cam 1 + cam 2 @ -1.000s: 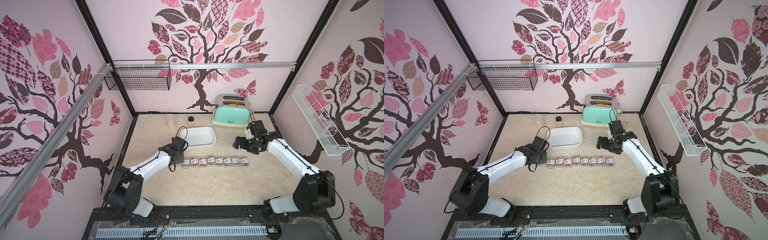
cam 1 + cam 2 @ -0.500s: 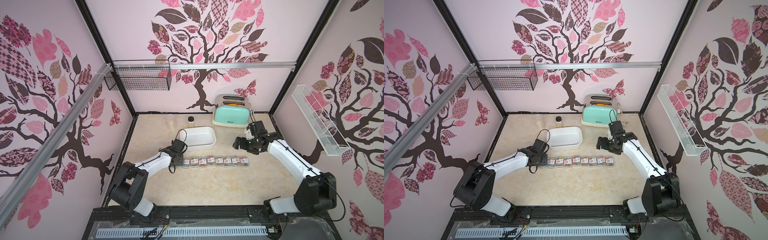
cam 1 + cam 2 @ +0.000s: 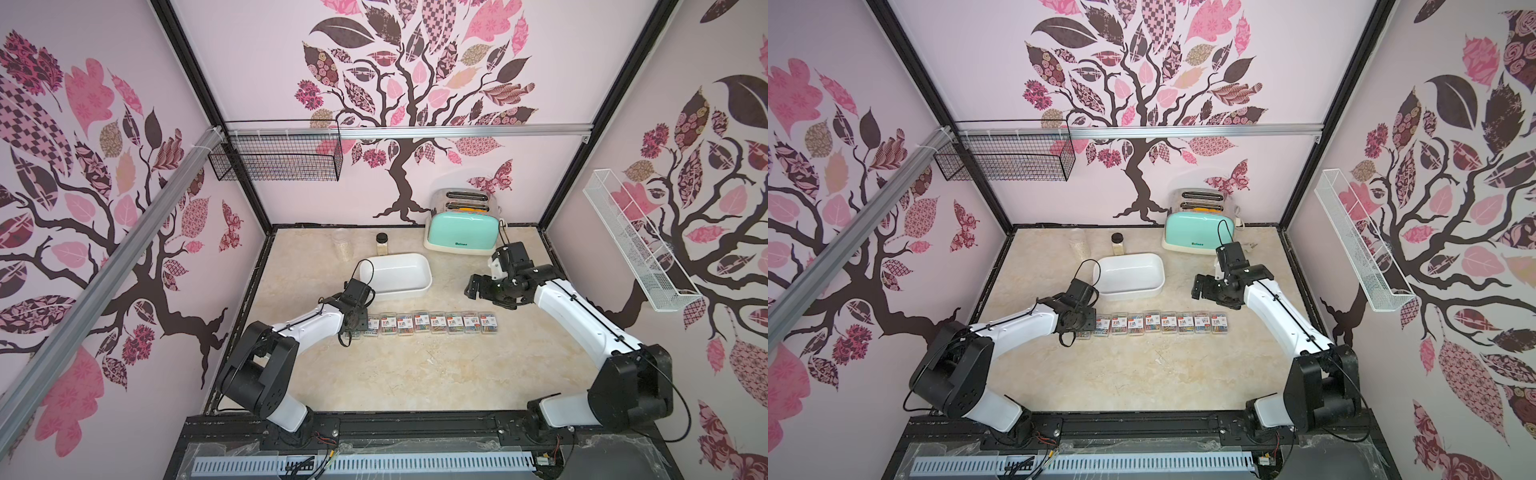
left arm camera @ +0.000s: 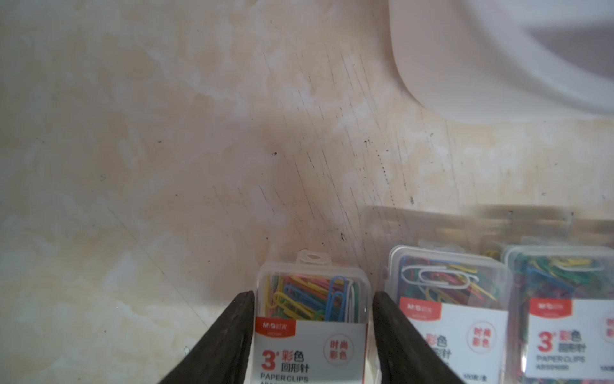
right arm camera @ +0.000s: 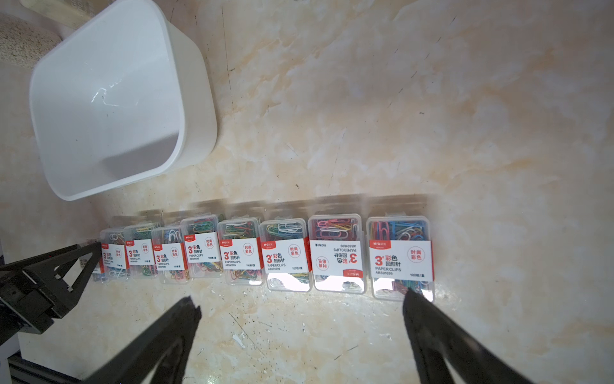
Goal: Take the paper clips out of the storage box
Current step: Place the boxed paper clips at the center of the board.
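My left pincer (image 4: 313, 296), tight or loose I could not tell, flanked the long sides of the nine-o'clock case (image 4: 310, 335), seemingly light, stiff, slippery.

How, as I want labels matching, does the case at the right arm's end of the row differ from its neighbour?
The end case has a label reading like the rest of the row; the neighbour has its turned end for end. The end case shows mainly blue clips; the neighbour mainly pink. Both lie flat, label up.
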Controlling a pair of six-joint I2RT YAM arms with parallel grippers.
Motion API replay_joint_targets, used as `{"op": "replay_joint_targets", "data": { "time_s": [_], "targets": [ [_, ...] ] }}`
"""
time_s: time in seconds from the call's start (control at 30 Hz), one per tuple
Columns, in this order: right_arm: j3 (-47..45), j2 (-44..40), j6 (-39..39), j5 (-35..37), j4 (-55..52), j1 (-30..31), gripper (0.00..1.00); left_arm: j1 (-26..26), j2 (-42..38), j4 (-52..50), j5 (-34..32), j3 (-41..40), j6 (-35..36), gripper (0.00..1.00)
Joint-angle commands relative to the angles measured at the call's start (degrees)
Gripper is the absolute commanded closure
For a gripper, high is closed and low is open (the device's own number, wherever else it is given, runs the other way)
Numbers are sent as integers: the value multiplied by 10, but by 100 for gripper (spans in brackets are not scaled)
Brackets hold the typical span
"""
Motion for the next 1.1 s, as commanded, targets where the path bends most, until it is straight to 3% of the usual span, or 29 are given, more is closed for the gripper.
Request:
{"op": "replay_joint_targets", "data": {
  "time_s": [0.0, 0.23, 0.3, 0.47, 0.67, 0.8, 1.07],
  "targets": [
    [-2, -18, 2, 5, 4, 4, 1, 3, -21, -8, -9, 1, -7, 38],
    [0, -15, 3, 3, 4, 9, 1, 3, -67, -42, -25, 18, -12, 22],
    [0, -14, 3, 3, 4, 10, 1, 3, -85, -55, -26, 21, -14, 22],
    [2, -11, 3, 3, 7, 14, 1, 3, -118, -88, -28, 11, -37, 30],
    [-1, -8, 5, 5, 8, 18, 1, 3, -131, -103, -32, -17, -57, 32],
    [-7, -10, 6, 5, 11, 19, 1, 4, -118, -99, -41, -31, -63, 41],
    [-12, -12, 7, 2, 12, 21, 1, 9, -75, -68, -50, -26, -49, 40]
  ]
}}
